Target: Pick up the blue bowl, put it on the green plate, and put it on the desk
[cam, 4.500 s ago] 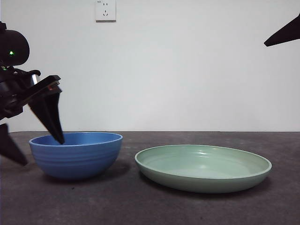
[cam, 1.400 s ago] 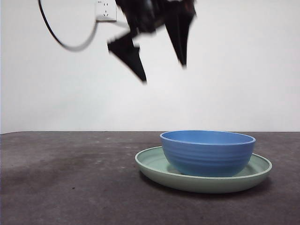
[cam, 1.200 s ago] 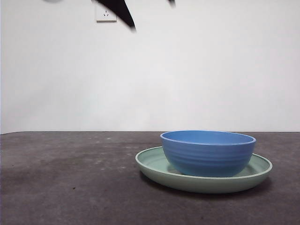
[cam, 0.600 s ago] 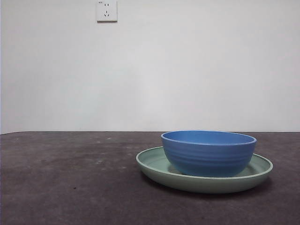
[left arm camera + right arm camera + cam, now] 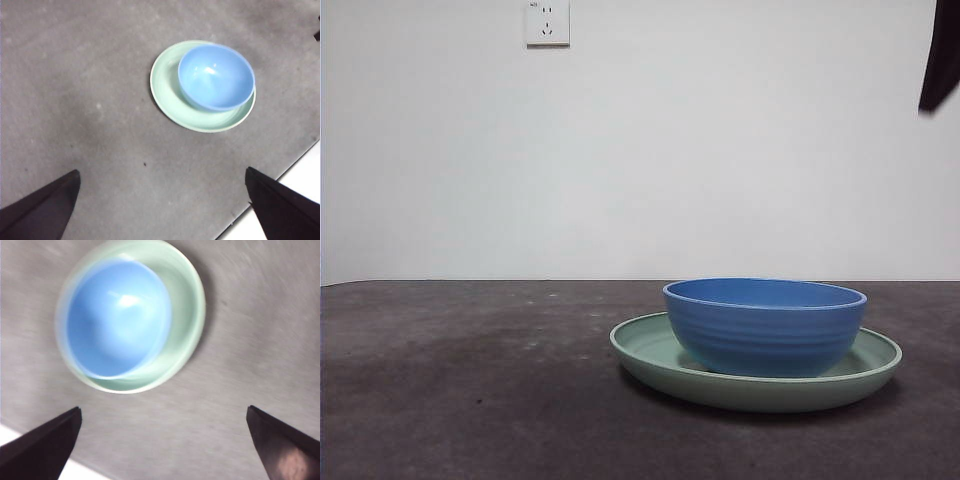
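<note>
The blue bowl (image 5: 765,325) stands upright inside the green plate (image 5: 650,355) on the desk (image 5: 470,400), right of centre in the front view. No gripper touches it. My left gripper (image 5: 162,171) hangs high over the desk, open and empty, with the blue bowl (image 5: 216,76) and green plate (image 5: 167,92) well beyond its jaws. My right gripper (image 5: 163,408) is also open and empty, high over the blue bowl (image 5: 117,317) on the green plate (image 5: 187,305); that view is blurred. One black jaw tip (image 5: 940,60) shows at the front view's top right corner.
A white wall with a socket (image 5: 547,22) rises behind the desk. The desk's edge (image 5: 280,175) runs close to the plate in the left wrist view, with a white floor beyond. Bare dark desk (image 5: 75,75) spreads to the plate's other side.
The bowl, earlier on the desk left of the plate, now sits in the plate. The open gripper above it rose out of the front view. A black tip has appeared at top right.
</note>
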`<state>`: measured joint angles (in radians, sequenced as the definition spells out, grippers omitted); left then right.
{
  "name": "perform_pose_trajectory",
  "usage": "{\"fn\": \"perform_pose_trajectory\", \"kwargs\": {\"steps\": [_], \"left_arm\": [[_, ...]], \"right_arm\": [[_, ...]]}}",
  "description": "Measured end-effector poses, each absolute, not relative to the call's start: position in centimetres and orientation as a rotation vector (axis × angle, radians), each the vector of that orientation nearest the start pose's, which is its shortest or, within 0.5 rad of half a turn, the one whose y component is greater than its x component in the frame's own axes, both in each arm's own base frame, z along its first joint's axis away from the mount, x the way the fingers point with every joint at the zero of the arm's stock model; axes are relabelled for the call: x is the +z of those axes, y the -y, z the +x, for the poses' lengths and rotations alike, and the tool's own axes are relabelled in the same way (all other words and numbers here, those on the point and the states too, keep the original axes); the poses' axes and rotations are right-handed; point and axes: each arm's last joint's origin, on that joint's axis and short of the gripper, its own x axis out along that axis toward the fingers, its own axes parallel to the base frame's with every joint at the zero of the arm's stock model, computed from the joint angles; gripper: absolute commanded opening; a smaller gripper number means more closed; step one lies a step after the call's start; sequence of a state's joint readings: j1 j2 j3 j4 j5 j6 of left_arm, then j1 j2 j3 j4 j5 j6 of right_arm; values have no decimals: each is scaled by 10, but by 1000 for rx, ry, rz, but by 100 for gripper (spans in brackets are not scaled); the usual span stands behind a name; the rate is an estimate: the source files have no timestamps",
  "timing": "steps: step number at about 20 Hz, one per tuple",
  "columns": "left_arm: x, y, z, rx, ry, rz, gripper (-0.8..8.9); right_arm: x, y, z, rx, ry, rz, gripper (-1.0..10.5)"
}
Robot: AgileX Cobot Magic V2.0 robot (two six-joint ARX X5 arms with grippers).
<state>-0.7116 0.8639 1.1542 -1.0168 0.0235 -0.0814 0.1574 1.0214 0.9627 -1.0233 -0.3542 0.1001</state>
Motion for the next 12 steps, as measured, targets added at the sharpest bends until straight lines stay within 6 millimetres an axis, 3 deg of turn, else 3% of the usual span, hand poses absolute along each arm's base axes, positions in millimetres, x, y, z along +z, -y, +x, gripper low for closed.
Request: {"fn": "perform_pose_trajectory", "kwargs": {"steps": [5,12], "left_arm": [[344,86,99,-662,-771,183,531],[355,81,93,-679,-647,136,531]], "right_arm": [[268,-39,200,309,-1199,119,539],[219,-46,249,306,-1297,103,538]]}}
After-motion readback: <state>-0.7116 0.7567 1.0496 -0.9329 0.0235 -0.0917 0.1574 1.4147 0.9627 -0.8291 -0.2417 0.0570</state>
